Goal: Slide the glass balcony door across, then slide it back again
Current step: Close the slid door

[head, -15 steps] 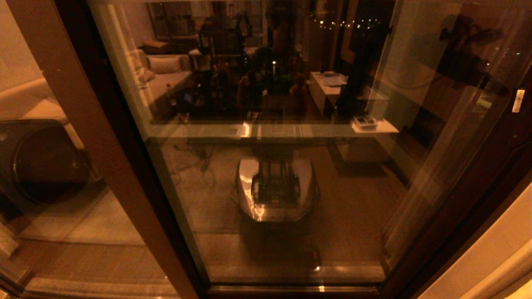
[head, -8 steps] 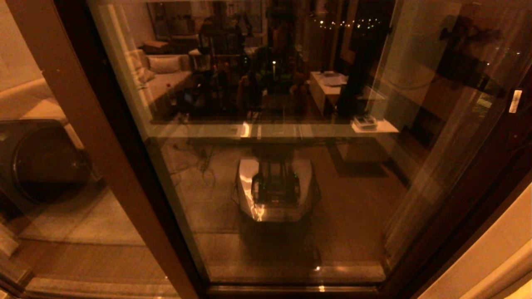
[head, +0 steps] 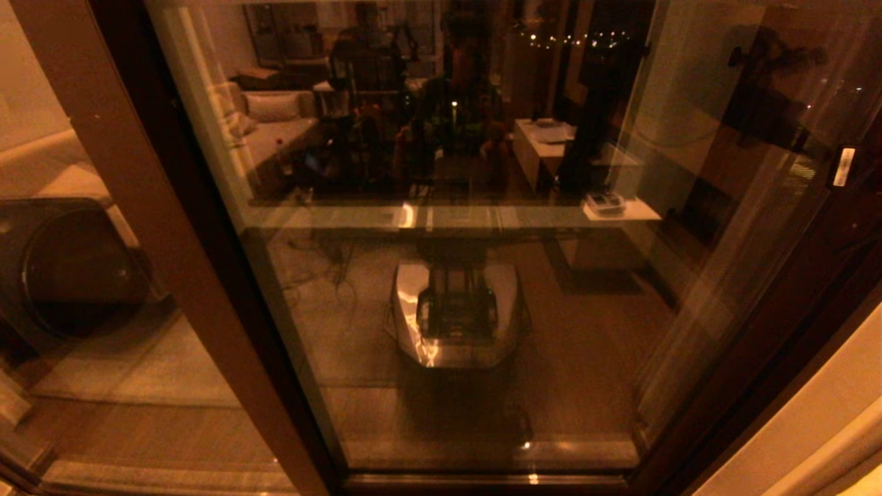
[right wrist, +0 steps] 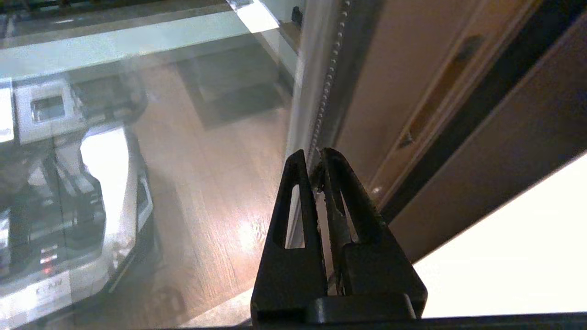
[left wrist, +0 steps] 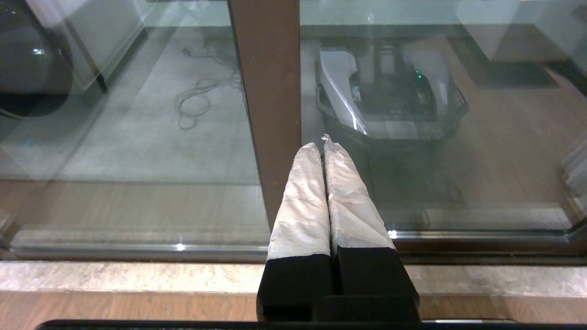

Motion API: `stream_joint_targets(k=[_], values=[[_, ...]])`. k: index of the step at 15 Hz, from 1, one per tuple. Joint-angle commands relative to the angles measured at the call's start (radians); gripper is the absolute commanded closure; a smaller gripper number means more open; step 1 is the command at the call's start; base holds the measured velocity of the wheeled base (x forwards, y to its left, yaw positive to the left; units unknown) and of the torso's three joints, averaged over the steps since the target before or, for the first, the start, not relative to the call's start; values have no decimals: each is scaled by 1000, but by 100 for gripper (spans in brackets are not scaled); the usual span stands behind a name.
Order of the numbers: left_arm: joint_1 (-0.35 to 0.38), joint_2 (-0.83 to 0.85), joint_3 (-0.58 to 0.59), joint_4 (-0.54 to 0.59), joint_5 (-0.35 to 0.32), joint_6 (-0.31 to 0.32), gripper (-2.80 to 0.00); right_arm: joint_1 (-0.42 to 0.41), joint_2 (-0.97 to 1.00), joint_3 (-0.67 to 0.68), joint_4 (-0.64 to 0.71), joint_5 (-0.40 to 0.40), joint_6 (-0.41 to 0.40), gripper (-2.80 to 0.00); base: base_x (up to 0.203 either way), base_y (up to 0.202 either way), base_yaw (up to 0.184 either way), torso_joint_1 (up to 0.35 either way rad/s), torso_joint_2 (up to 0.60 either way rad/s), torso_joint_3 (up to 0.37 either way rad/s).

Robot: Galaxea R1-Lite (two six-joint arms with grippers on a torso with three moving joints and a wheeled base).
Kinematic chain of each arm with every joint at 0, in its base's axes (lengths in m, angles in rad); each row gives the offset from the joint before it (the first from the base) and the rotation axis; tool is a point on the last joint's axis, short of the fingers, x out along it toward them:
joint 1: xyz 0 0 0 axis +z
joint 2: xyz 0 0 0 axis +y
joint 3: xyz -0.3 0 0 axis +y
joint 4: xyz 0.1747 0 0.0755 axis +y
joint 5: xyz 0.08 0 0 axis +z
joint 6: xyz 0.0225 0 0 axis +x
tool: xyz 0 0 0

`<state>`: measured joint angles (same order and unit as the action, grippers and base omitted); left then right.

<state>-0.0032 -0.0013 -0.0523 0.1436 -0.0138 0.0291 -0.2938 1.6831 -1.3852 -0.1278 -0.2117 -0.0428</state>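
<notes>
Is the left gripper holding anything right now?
No: in the left wrist view the left gripper has its jaws pressed together with nothing between them, pointing at the brown door frame.

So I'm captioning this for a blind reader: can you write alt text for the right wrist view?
The right gripper, its black fingers shut together, points at the glass balcony door close to its brown upright, which has a narrow handle slot. The glass reflects the robot's pale base on a wooden floor.

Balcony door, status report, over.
Left claw shut, before the brown stile. Right claw shut, near glass balcony door handle stile. Nothing blocking.
</notes>
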Motion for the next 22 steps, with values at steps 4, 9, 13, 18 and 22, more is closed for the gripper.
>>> stream_joint_targets(k=[4,9,13,18,22], values=[[0,0,0,1,0,0,0,-19,43,-39,-1,-6,0,0,0,0,0,0,0,0],[0,0,0,1,0,0,0,-25,44,-40,-1,-6,0,0,0,0,0,0,0,0],[0,0,0,1,0,0,0,-17,8,-18,-1,0,1,0,0,0,0,0,0,0],[0,0,0,1,0,0,0,4,-5,-6,-1,12,9,0,0,0,0,0,0,0],[0,0,0,1,0,0,0,4,16,-14,-1,12,9,0,0,0,0,0,0,0]])
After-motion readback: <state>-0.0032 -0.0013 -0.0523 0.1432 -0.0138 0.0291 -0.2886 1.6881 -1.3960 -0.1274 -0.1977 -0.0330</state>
